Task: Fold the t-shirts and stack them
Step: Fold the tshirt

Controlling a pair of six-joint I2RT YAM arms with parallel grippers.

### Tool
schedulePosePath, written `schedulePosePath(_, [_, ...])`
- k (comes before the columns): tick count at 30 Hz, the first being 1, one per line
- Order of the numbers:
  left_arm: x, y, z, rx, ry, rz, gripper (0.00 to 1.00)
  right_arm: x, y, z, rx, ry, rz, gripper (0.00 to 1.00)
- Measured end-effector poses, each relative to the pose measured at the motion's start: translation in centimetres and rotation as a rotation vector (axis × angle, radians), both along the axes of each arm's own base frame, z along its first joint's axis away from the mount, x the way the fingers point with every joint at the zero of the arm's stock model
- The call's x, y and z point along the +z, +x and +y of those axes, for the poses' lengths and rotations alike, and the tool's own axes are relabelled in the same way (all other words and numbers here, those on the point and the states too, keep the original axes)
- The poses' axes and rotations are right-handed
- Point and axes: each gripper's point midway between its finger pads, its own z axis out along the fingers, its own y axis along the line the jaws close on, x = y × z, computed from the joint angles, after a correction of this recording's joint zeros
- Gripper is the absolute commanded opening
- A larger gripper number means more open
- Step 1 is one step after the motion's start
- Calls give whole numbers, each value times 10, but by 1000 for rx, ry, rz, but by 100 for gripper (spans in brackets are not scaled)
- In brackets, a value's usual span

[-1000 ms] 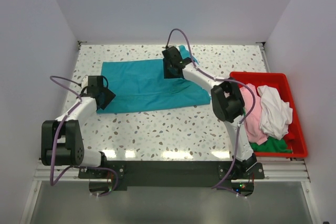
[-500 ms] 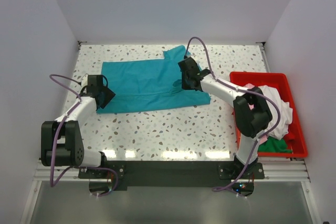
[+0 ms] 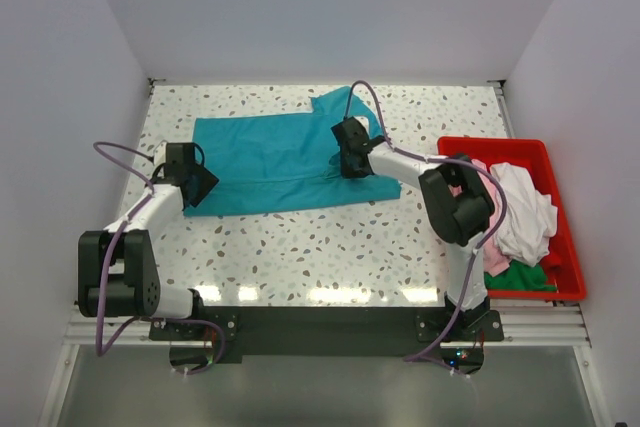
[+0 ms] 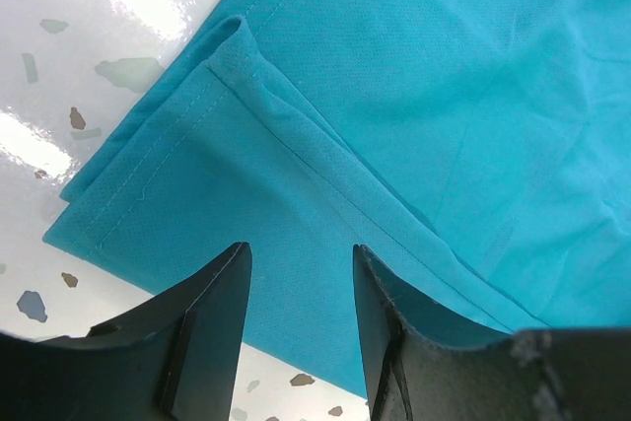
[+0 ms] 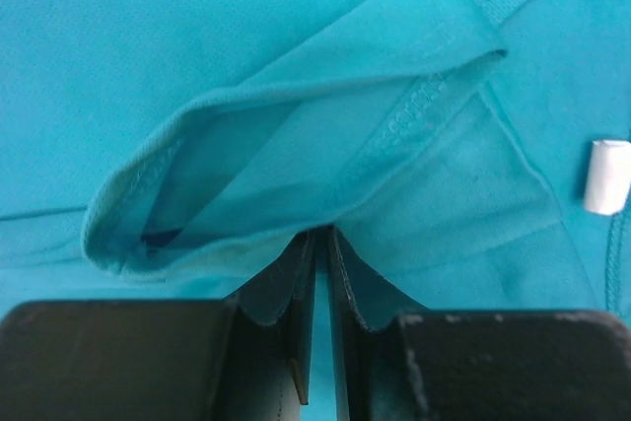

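The teal t-shirt [image 3: 270, 162] is plain, with a small white label [image 5: 605, 176]. The table [image 3: 330, 247] is white with grey-brown specks. The red bin [image 3: 500, 143] holds a pink shirt [image 3: 490, 255], a white shirt [image 3: 525, 212] and maybe a green shirt [image 3: 515, 278].

1. This is a robotics lab test cell, not a home or shop.
2. Plain white panel walls [image 3: 330, 7] box in a white speckled stone-pattern tabletop [image 3: 330, 247] on three sides.
3. A white-and-black jointed left robot arm [image 3: 138, 213] and a matching right robot arm [image 3: 408, 161] stand on a flat black base plate [image 3: 330, 332], fixed to a silver aluminium rail [image 3: 540, 325] at the near edge.
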Motion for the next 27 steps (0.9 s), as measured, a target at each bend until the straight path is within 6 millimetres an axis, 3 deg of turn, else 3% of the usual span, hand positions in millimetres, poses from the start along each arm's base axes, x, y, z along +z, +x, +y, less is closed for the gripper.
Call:
schedulePosePath(5, [0,0,5,12,1,0,50,-4,8,3,-3,3,0,15])
schedulePosePath(17, [0,0,7,20,1,0,50,6,28,13,-4,27,-39,23])
schedulePosePath(27, [-6,-1,8,21,-3,20,50,0,46,31,36,58,-54,30])
